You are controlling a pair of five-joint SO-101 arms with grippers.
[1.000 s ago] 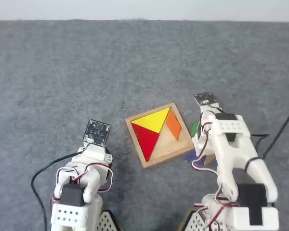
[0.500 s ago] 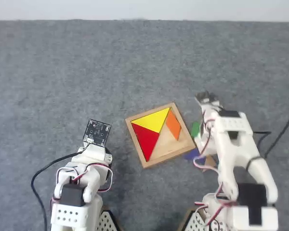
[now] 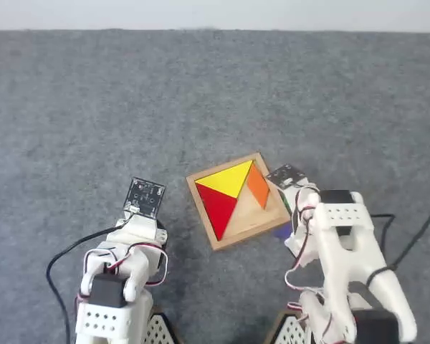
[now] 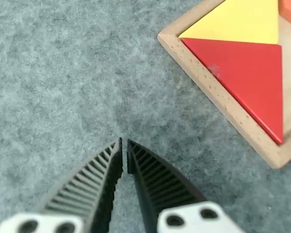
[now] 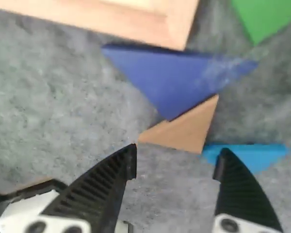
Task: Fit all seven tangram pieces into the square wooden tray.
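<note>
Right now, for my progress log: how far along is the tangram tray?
Done: yellow triangle, red triangle and orange piece sit in the tray. In hand: nothing; right gripper open by the tan triangle, left gripper shut, empty. Left: it, the dark blue triangle, light blue piece and green piece, all outside.
</note>
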